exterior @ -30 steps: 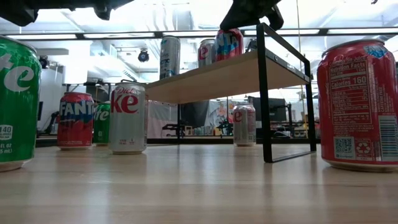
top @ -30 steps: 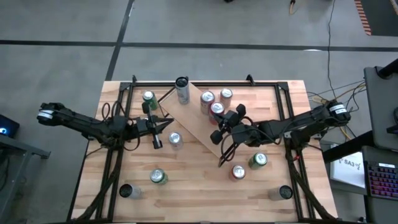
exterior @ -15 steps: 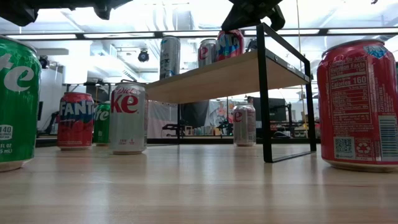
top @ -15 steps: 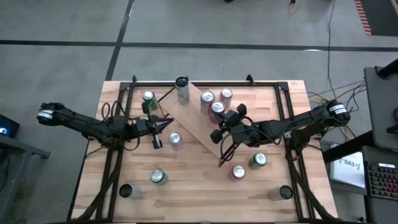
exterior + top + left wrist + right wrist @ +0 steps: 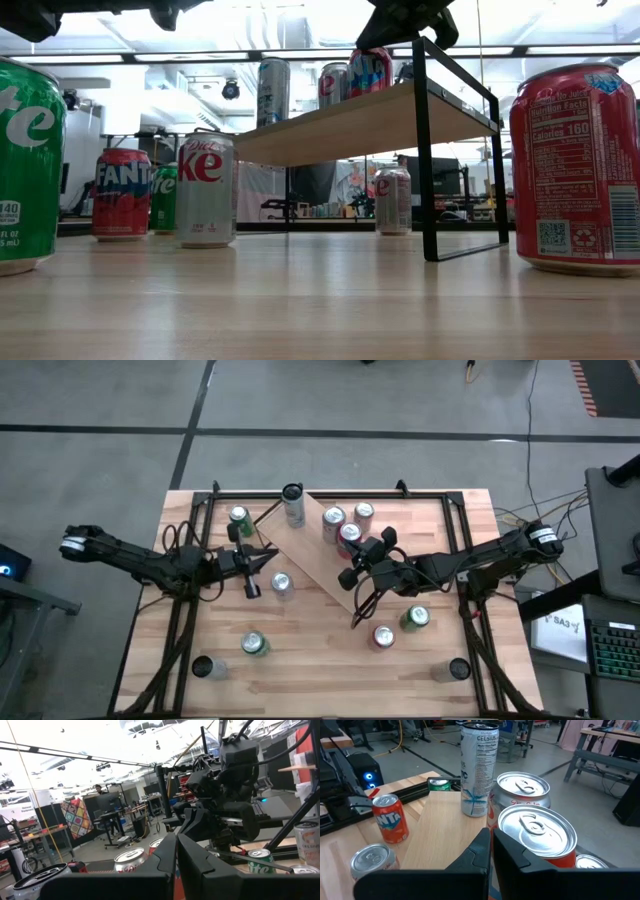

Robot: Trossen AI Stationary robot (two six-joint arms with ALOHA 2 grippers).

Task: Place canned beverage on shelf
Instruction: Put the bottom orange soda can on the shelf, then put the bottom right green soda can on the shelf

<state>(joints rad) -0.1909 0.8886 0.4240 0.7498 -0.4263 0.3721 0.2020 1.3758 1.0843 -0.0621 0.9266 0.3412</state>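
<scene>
The shelf (image 5: 325,555) is a light-wood board with black end frames, standing slantwise at the table's middle. On it stand a tall Celsius can (image 5: 478,767) and two short cans (image 5: 333,517), the nearest a red can (image 5: 535,835). My right gripper (image 5: 490,834) is shut and empty over the shelf board, close beside that red can (image 5: 348,536). My left gripper (image 5: 266,559) is shut and empty above the table, left of the shelf, near a silver can (image 5: 282,585). In the low view the right gripper (image 5: 400,20) hangs above the shelf's cans. My right gripper's shut fingers (image 5: 515,857) stand right beside the red can's side; I cannot tell whether they touch it.
Loose cans stand on the table: a green one (image 5: 238,517) at the far left, a green one (image 5: 254,644) at the near left, a red one (image 5: 383,637) and a green one (image 5: 416,618) at the near right. An orange Fanta can (image 5: 390,817) stands left of the shelf.
</scene>
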